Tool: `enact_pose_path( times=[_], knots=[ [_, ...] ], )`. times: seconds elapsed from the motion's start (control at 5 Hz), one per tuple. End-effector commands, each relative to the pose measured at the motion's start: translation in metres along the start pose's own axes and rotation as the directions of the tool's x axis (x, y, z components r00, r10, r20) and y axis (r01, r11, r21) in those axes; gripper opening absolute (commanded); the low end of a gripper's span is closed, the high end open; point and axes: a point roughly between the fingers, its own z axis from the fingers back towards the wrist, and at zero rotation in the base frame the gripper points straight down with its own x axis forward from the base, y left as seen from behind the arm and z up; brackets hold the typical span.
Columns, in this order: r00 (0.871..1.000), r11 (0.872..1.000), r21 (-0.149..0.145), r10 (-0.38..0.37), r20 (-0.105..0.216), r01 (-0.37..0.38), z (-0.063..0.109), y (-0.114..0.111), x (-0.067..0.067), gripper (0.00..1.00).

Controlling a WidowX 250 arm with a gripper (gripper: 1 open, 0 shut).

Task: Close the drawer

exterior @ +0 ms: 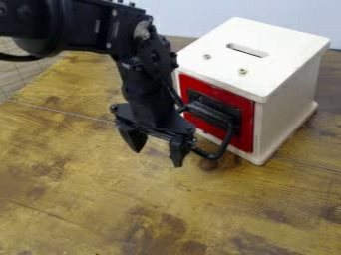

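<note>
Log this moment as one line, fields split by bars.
end effector: open, beside black handle | red drawer front: in white cabinet | handle contact: cannot tell

Brown wood-grain surface with dark patches [80,199] fills six o'clock; plain pale wall [253,12] at one o'clock; greyish tiled area [19,72] at ten o'clock.

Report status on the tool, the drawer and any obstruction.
Tool open, empty, low in front of cabinet. Drawer's red front in cabinet opening; full closure unclear. Nothing loose visible in between.
</note>
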Motion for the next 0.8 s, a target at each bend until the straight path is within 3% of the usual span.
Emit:
enact_pose_path(
  times=[0.0,0.6],
  knots=[
    [0.994,1.000,0.004,0.025,0.106,-0.025,0.0345,0.0134,0.0141,1.00],
    [0.993,0.999,0.018,0.024,0.115,-0.027,0.0335,0.0183,0.0137,1.00]
  ],
)
